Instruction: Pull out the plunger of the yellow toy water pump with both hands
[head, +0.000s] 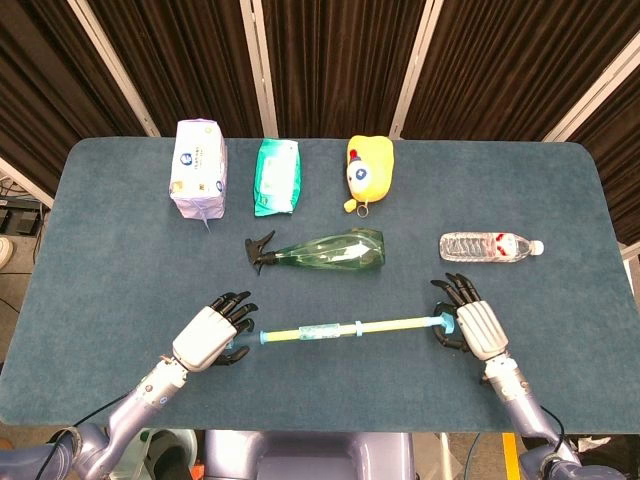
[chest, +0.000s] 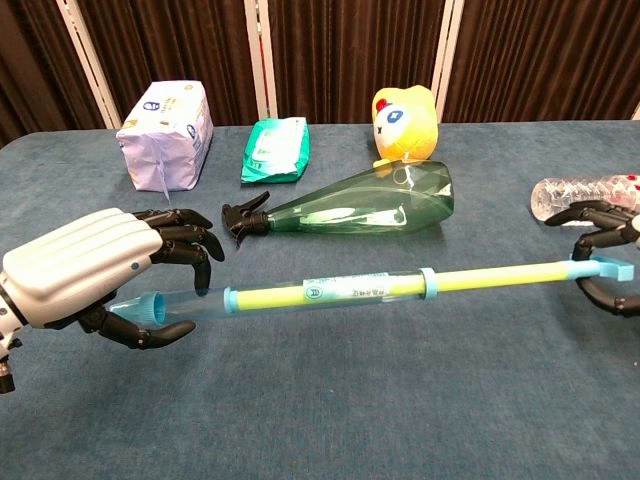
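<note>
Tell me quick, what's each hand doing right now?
Left hand: holding the yellow toy water pump by its barrel end.
Right hand: holding the plunger handle.

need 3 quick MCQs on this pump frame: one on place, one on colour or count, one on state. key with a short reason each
1. Where does the clear water bottle lie?
A. beside the purple tissue pack
B. on the table's right side, beyond the right hand
C. under the pump

2. What colour is the spray bottle?
A. red
B. white
C. green with a black nozzle

3. How is the yellow toy water pump held?
A. lying untouched on the table
B. left hand on the barrel end, right hand on the plunger handle
C. both hands at the middle

Answers:
1 B, it lies past the right hand near the right edge.
2 C, the body is translucent green and the trigger end black.
3 B, the left hand wraps the clear barrel end and the right hand holds the blue handle, with yellow rod showing between.
</note>
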